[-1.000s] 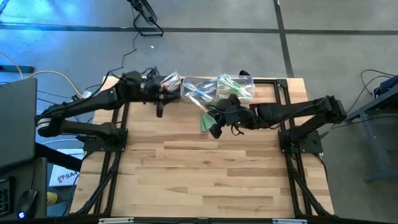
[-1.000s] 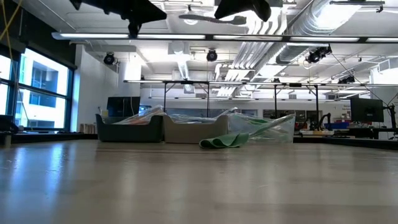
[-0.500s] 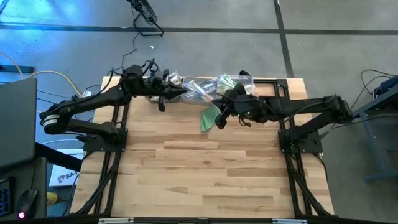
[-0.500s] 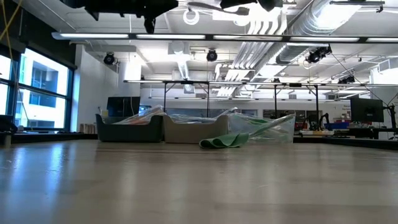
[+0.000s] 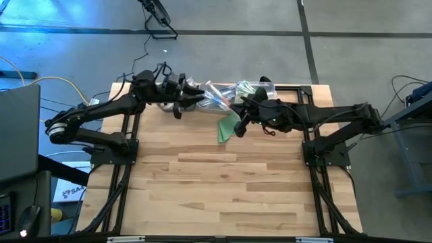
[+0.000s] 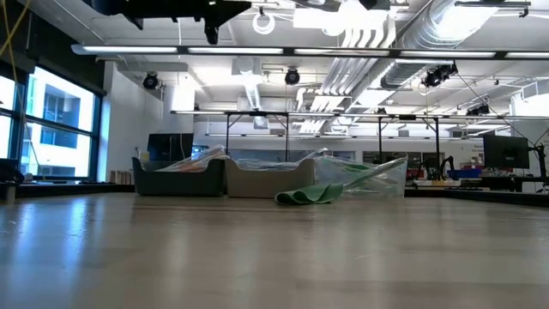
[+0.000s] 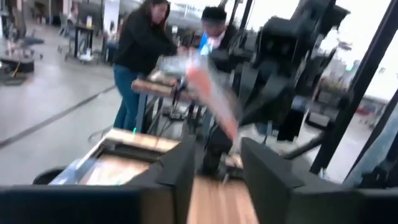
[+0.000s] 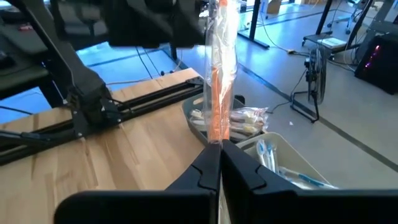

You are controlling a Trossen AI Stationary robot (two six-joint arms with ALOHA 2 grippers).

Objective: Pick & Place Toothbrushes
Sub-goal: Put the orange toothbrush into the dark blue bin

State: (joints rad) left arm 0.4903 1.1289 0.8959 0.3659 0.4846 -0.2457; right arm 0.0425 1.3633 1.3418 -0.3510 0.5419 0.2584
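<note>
Left pincer (image 5: 196,99) is spreading, still empty — orange toothbrush (image 8: 221,93) now pinched only by right pincer (image 8: 215,148), above the bins (image 8: 283,158) at the counter's (image 5: 223,182) twelve o'clock: handover still to come.

A grey concrete floor (image 5: 270,17) with dark seams surrounds the wooden surface (image 5: 223,182). Beyond it, tall windows (image 6: 51,124) glow at one side, ducts and strip lights (image 6: 283,50) cross the ceiling, and two people (image 7: 143,56) stand by a distant bench
</note>
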